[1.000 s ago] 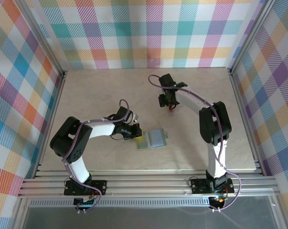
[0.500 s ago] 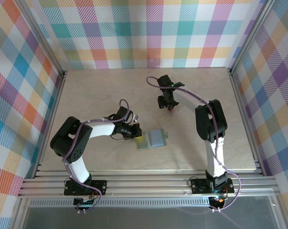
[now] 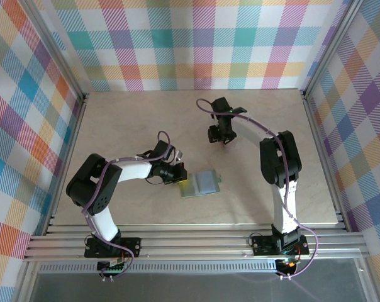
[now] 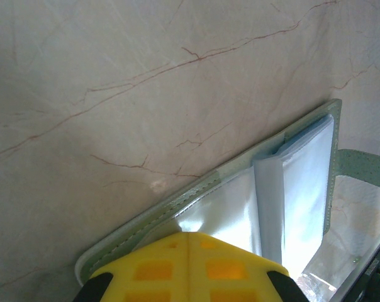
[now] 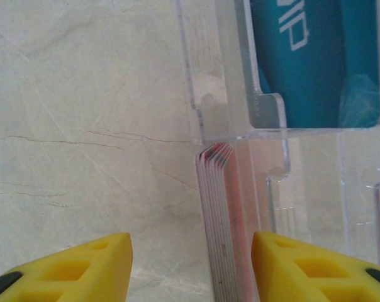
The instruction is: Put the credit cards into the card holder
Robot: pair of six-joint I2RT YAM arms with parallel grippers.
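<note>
Right now we judge the step in hand to be the pick-up of a card. The right fingers [image 5: 89,264] are released and stand apart on either side of a stack of credit cards [image 5: 218,214], which sits on edge in a clear rack [image 5: 265,119] just right of the middle of the counter [image 3: 127,126]. Neither finger touches the stack. A blue card [image 5: 316,56] stands in the slot just beyond it.

The card holder [image 4: 290,182] lies open near the middle of the counter, apart from the rack, with its clear inner pockets facing up and its clasp tab [image 4: 363,167] pointing right. The left fingers [image 4: 187,264] are clenched with nothing between them and rest on the holder's left edge, which we take to be pinning it flat.

Next, we think, the right fingers need to pinch a single card from the stack rather than several, lift it clear of the rack wall, and carry it over to a pocket. Lining up the thin card edge with the pocket mouth looks like the delicate part.
</note>
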